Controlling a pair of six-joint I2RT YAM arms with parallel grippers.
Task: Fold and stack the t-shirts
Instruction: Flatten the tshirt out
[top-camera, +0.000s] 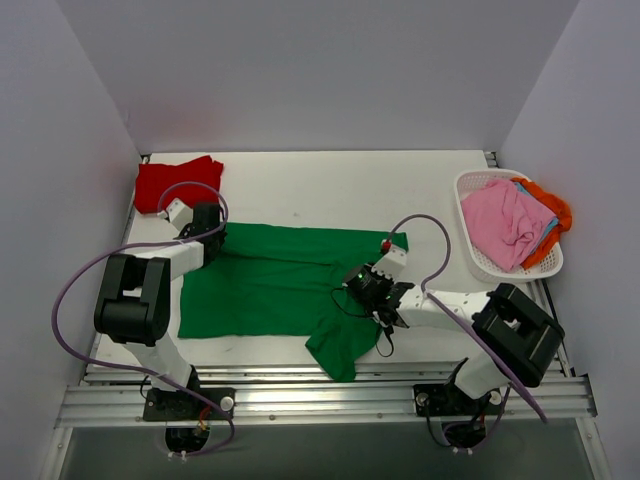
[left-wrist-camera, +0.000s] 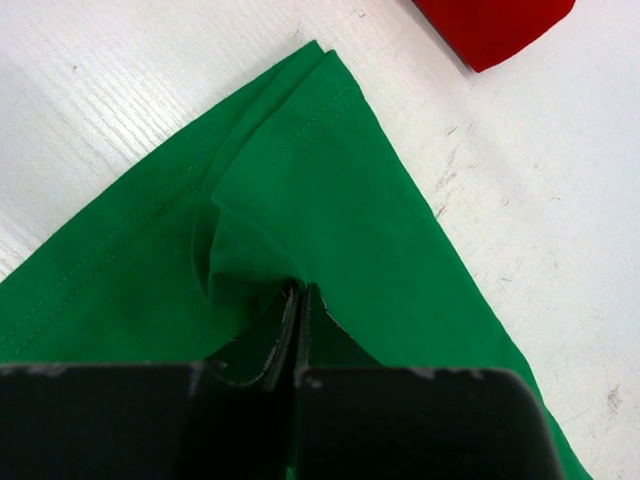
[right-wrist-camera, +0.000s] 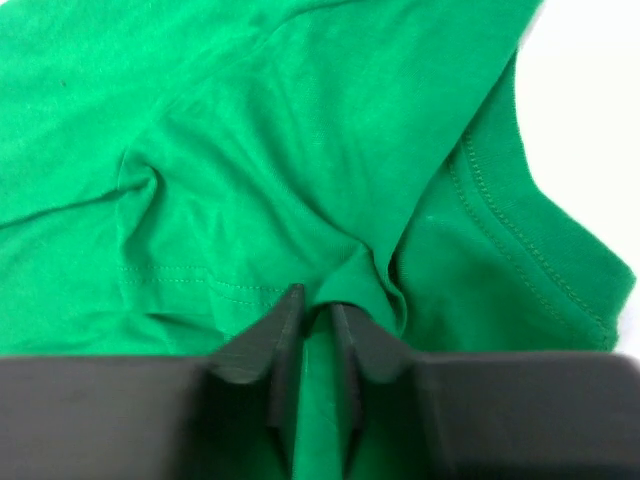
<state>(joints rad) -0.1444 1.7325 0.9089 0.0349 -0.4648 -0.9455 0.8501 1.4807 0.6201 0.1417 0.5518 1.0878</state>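
Note:
The bright green t-shirt (top-camera: 275, 280) lies spread across the middle of the table, one sleeve hanging toward the near edge. My left gripper (top-camera: 207, 237) is shut on the green t-shirt's far left corner; in the left wrist view (left-wrist-camera: 300, 292) the jaws pinch a fold of green cloth (left-wrist-camera: 330, 190). My right gripper (top-camera: 372, 288) is shut on the green t-shirt near its right side; in the right wrist view (right-wrist-camera: 318, 305) a bunch of green fabric (right-wrist-camera: 300, 150) sits between the fingers, the collar seam to the right. A folded red t-shirt (top-camera: 176, 182) lies at the far left corner, also in the left wrist view (left-wrist-camera: 495, 25).
A white lattice basket (top-camera: 474, 258) stands at the right edge, holding a pink t-shirt (top-camera: 505, 222), an orange one (top-camera: 551, 212) and a strip of blue. White walls close the table on three sides. A metal rail (top-camera: 320, 398) runs along the near edge.

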